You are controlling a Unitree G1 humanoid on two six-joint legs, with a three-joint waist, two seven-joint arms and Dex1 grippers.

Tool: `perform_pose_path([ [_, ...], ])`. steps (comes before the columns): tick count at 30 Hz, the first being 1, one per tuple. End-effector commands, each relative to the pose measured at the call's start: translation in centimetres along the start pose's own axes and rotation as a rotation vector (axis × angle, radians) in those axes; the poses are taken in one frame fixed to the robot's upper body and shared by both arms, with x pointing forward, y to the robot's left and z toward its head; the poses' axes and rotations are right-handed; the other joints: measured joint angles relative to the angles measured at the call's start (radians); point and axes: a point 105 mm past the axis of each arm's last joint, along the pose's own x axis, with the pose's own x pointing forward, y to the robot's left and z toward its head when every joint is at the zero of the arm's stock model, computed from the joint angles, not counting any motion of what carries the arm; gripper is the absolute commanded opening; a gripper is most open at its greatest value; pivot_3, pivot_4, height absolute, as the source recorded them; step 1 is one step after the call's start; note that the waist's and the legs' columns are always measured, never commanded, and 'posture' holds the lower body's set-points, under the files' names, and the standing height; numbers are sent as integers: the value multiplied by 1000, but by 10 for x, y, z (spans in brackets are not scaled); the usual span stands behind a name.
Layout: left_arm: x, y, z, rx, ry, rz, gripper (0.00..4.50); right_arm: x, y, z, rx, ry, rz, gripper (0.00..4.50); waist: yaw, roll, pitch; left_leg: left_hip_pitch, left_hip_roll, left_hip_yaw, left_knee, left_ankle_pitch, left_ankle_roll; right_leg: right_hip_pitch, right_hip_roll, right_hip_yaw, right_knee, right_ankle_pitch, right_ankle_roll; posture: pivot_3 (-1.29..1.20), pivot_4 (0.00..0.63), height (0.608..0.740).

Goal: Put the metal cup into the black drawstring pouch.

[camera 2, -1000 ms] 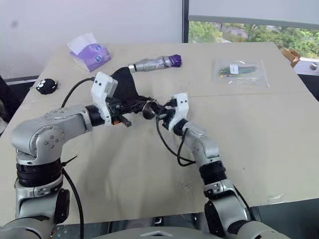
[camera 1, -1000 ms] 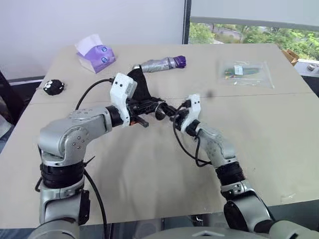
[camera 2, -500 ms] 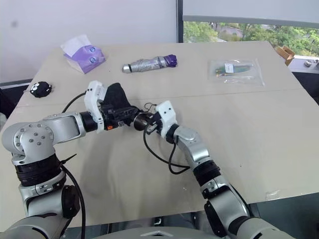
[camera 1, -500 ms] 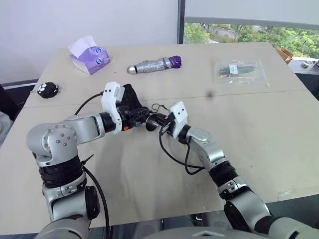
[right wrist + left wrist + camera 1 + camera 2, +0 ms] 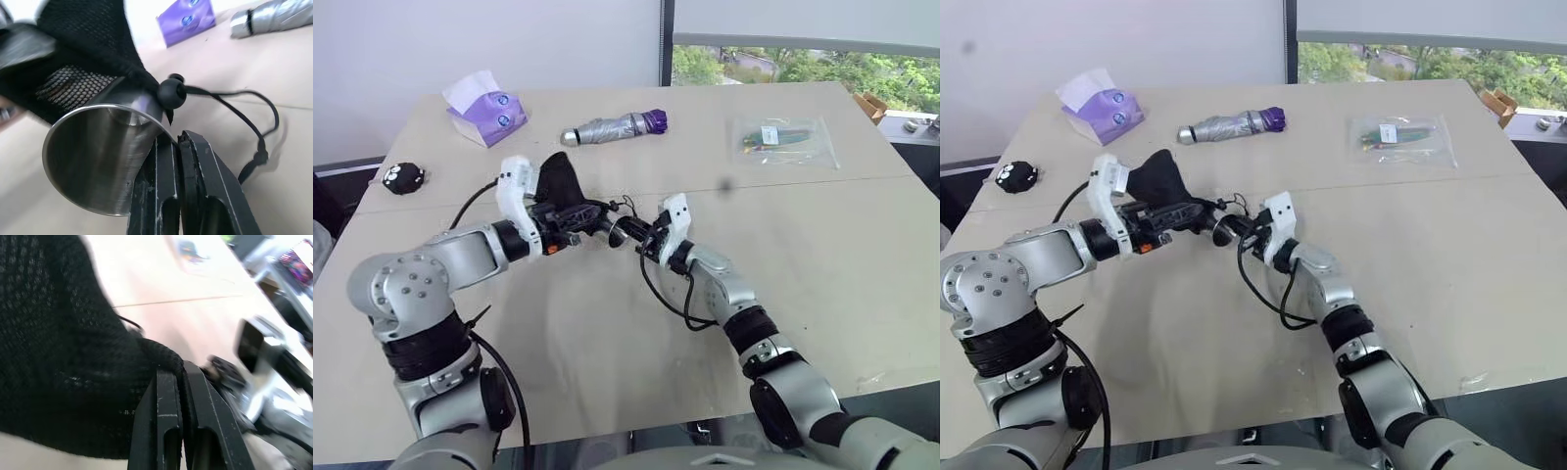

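Observation:
The black drawstring pouch (image 5: 558,181) hangs above the table, its body sticking up and away from me. My left gripper (image 5: 176,374) is shut on the pouch's mouth hem. The metal cup (image 5: 98,161) is a shiny steel tumbler lying sideways, its base end pushed into the pouch mouth and its open end facing my right wrist. My right gripper (image 5: 177,139) is shut on the cup's rim. The pouch's round black toggle (image 5: 171,93) rests against the cup, and its cord (image 5: 254,112) trails loose. From the head, the cup (image 5: 620,231) sits between the two hands.
Along the far side of the beige table (image 5: 607,333) lie a silver folded umbrella with a purple end (image 5: 612,126), a purple tissue pack (image 5: 484,108) and a clear plastic bag (image 5: 786,142). A small round black toy (image 5: 401,176) sits at the far left.
Both hands have drifted a little to the left and lower, and both wrists have rolled. The pouch's body now stands up more. Both grips are unchanged.

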Motion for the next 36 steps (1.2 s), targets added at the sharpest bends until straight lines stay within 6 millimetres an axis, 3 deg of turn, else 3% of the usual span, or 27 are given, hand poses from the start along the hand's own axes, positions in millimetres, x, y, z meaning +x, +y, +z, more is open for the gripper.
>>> perform_pose_path([
  [1,-5,23,-5,2,20,108,0,3,13,-7,-120,36,45,19,1,0,0,0,0,0,0,1,-1,0,1,0,0,0,0,0,150,740],
  [6,-8,39,-15,37,82,190,0,7,17,1,-62,0,71,19,3,-1,0,0,-1,0,1,1,-2,0,-1,0,0,0,0,0,150,740],
  [9,-9,39,-14,48,91,175,0,10,25,12,80,-49,130,19,3,-1,0,0,-1,0,1,1,-2,0,-3,0,0,0,0,0,150,740],
  [12,-8,31,-10,40,81,121,0,15,22,14,109,-45,107,19,3,-1,0,-1,-1,-2,0,1,-2,0,-4,-1,0,0,0,0,150,740],
  [17,-9,13,-5,84,75,31,0,31,28,-12,-190,134,122,19,-1,-1,0,0,-1,-2,0,0,0,0,-5,-2,0,1,-1,0,150,740],
  [20,-13,-1,-6,148,85,-27,0,41,36,-5,-235,119,165,19,-2,-1,0,0,0,-3,0,1,-1,0,-4,-2,0,1,-2,0,150,740],
  [22,-16,-8,-11,169,102,-60,0,47,38,6,-148,75,168,19,-2,0,0,1,0,-3,0,1,-2,0,-3,-1,0,1,-2,0,150,740],
  [27,-22,-20,-14,144,69,-118,0,61,40,26,270,-13,141,19,3,-1,0,-1,0,-4,-2,3,-5,0,-5,-2,-1,1,-2,0,150,740],
  [30,-23,-22,-14,144,51,-111,0,64,48,21,123,18,155,19,2,-1,0,-1,0,-4,-1,1,-2,0,-6,-3,-1,1,-2,0,150,740],
  [36,-15,-34,-8,139,21,-142,0,67,79,17,-587,11,241,19,-2,0,0,-1,0,-4,-4,3,-6,-1,-5,-2,-1,1,-3,0,150,740],
])
